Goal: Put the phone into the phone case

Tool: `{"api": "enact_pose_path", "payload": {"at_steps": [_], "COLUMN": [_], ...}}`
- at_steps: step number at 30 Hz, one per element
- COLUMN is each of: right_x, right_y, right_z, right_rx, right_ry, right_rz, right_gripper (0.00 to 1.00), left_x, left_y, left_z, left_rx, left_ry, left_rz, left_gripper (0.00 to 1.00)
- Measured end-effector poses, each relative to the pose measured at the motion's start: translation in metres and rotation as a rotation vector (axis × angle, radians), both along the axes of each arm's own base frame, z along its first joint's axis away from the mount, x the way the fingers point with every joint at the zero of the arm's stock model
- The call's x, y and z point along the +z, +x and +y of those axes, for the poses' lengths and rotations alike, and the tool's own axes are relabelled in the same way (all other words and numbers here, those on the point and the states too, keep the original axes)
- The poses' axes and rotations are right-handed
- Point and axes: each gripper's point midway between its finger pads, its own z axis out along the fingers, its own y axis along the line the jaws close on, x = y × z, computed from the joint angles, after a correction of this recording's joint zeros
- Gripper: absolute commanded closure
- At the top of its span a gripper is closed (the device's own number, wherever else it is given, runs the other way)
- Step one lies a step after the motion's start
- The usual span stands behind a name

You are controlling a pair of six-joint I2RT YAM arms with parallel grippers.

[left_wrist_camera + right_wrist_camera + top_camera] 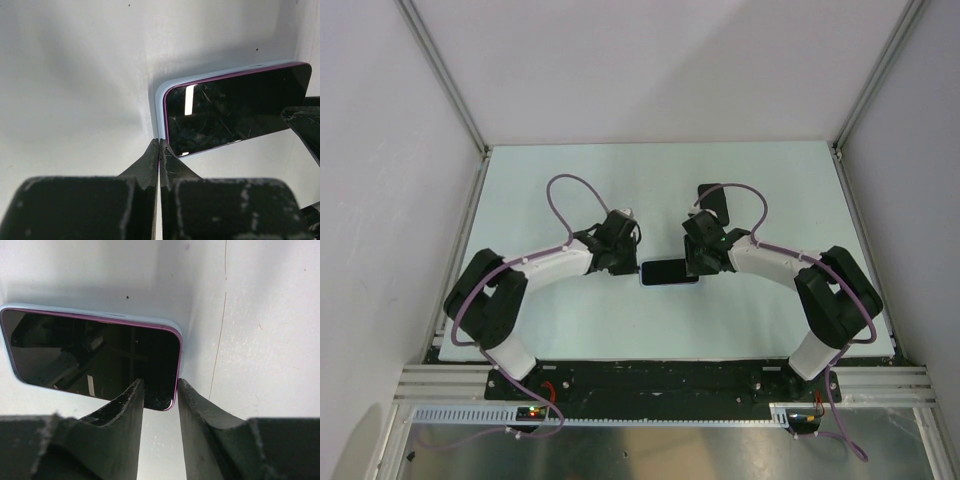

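The phone (670, 271), black screen with a purple rim, lies flat on the white table in the pale blue phone case (160, 102). The case rim shows along the phone's far edge and round its ends, also in the right wrist view (100, 314). My left gripper (159, 142) is shut and empty, its tips touching the case's left near corner. My right gripper (159, 385) is a little open; its fingertips straddle the phone's (95, 355) right near corner, one over the screen, one just outside the edge. In the top view the left gripper (623, 262) and the right gripper (698, 262) flank the phone.
White enclosure walls with aluminium posts (445, 80) close in the table on three sides. The arms' bases stand on a black rail (660, 380) at the near edge. Purple cables (570, 190) loop above both wrists. My right finger (305, 125) shows in the left wrist view.
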Motion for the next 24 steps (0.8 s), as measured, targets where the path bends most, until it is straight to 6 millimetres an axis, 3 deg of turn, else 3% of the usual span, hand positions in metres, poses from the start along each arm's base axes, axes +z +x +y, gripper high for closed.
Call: {"api": "enact_pose_path", "payload": {"at_steps": [10,24], "right_x": [0.0,-0.001], "right_y": [-0.001,-0.001], "right_z": [0.0,0.0], "right_rx": [0.002,0.001], "right_ry": [0.002,-0.025], "right_rz": [0.003,-0.013], "right_gripper": [0.76,0.87], "left_x": [-0.018,-0.02], "left_y": [-0.002,-0.003], "left_z": [-0.008,-0.008], "left_rx": [-0.012,-0.014], "left_ry": [-0.005,0.0], "left_rz": [0.036,0.037], "left_gripper": [1.0,1.0]}}
